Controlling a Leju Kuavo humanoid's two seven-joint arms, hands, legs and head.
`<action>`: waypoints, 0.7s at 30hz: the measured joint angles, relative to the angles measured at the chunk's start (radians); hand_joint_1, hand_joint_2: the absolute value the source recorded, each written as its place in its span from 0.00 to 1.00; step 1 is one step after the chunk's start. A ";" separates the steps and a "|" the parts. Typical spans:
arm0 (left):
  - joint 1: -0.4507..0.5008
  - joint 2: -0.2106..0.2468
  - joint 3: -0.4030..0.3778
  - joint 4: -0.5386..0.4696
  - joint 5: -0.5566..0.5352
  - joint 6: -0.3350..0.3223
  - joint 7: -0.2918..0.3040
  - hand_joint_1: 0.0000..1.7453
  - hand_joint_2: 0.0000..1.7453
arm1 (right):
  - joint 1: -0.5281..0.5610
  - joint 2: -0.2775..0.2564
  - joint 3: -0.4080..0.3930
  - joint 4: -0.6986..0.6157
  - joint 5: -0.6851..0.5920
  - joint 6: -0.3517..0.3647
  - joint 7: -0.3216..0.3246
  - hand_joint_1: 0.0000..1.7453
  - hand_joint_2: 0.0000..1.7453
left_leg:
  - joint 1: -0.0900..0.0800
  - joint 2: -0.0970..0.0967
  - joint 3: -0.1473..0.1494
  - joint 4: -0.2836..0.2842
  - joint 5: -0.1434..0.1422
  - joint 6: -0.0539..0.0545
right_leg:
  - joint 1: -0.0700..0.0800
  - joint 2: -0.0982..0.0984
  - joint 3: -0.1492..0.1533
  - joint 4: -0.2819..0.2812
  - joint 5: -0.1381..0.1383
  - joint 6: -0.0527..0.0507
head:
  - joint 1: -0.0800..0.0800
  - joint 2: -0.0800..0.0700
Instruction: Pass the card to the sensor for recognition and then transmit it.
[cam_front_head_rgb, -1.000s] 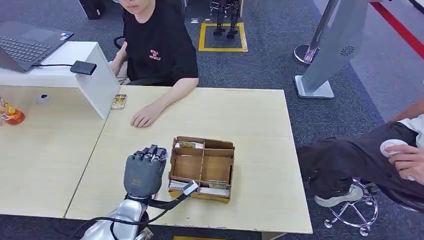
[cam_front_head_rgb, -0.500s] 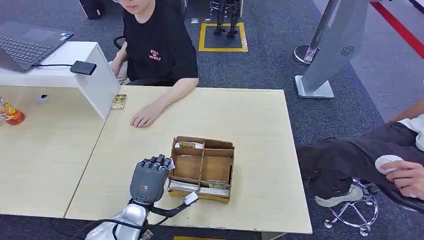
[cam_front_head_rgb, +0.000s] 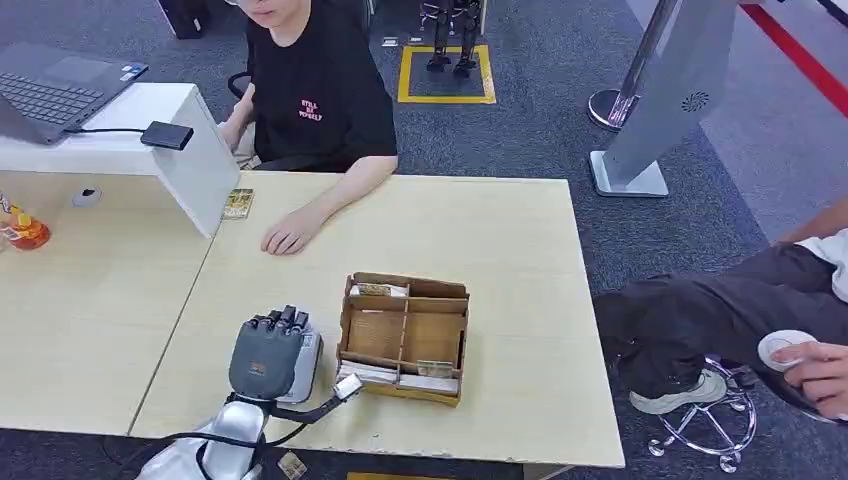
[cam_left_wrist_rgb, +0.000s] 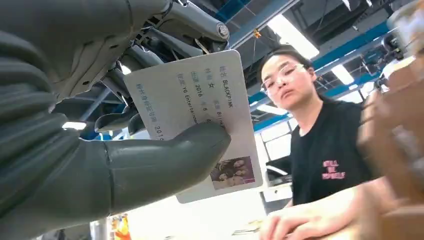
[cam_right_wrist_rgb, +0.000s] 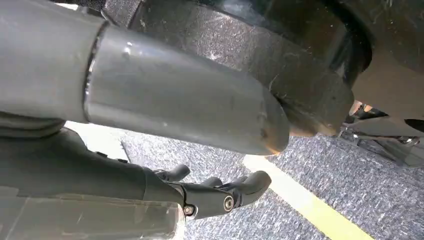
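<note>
Pinching a white card (cam_left_wrist_rgb: 200, 117) between thick grey thumb (cam_left_wrist_rgb: 165, 160) and darker fingers (cam_left_wrist_rgb: 117, 120) behind it: left hand (cam_front_head_rgb: 268, 358), lower left of centre in the head view, above the table (cam_front_head_rgb: 500, 220) and just left of the box (cam_front_head_rgb: 404, 337). Card printed with small text and a small photo near one corner, face toward the wrist camera; hidden in the head view behind the hand. Hand raised with fingertips toward the far side of the table, back of the hand facing the camera, silver forearm entering from the bottom edge.

Wooden box with several compartments sitting at mid-frame, cards lying in its near and far slots. Beyond it, a person (cam_front_head_rgb: 315, 90) in a black T-shirt seated at the table's far edge, upper centre, one hand (cam_front_head_rgb: 290, 233) resting flat on the tabletop. White riser (cam_front_head_rgb: 180, 150) at upper left carrying a laptop (cam_front_head_rgb: 55, 90) and a small black box (cam_front_head_rgb: 167, 134) on a cable. Small card (cam_front_head_rgb: 238, 203) lying at the riser's foot. Second person (cam_front_head_rgb: 760, 310) seated at the right edge, dark trousers, on a stool.

Right hand (cam_right_wrist_rgb: 220, 192) hanging over grey carpet with a yellow line (cam_right_wrist_rgb: 300, 202), fingers loosely curled and apart, holding nothing.
</note>
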 joint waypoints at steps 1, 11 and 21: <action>0.000 0.005 0.002 0.000 0.000 -0.002 0.001 1.00 1.00 | 0.000 0.000 0.000 0.000 0.000 0.000 0.000 0.00 0.00 | 0.000 0.000 0.000 0.000 0.000 0.000 | 0.000 0.000 0.000 0.000 0.000 0.000 | 0.000 0.000; 0.000 0.029 0.006 0.001 0.000 -0.006 -0.037 1.00 1.00 | -0.001 -0.002 -0.006 0.002 0.008 0.002 -0.002 0.00 0.00 | 0.000 0.000 0.000 0.000 0.000 0.000 | 0.000 0.000 0.000 0.000 0.000 0.000 | 0.000 0.000; 0.000 0.032 0.011 0.013 0.000 -0.006 -0.080 1.00 1.00 | -0.003 -0.003 -0.009 0.002 0.012 0.004 -0.006 0.00 0.00 | 0.000 0.000 0.000 0.000 0.000 0.000 | 0.000 0.000 0.000 0.000 0.000 0.000 | 0.000 0.000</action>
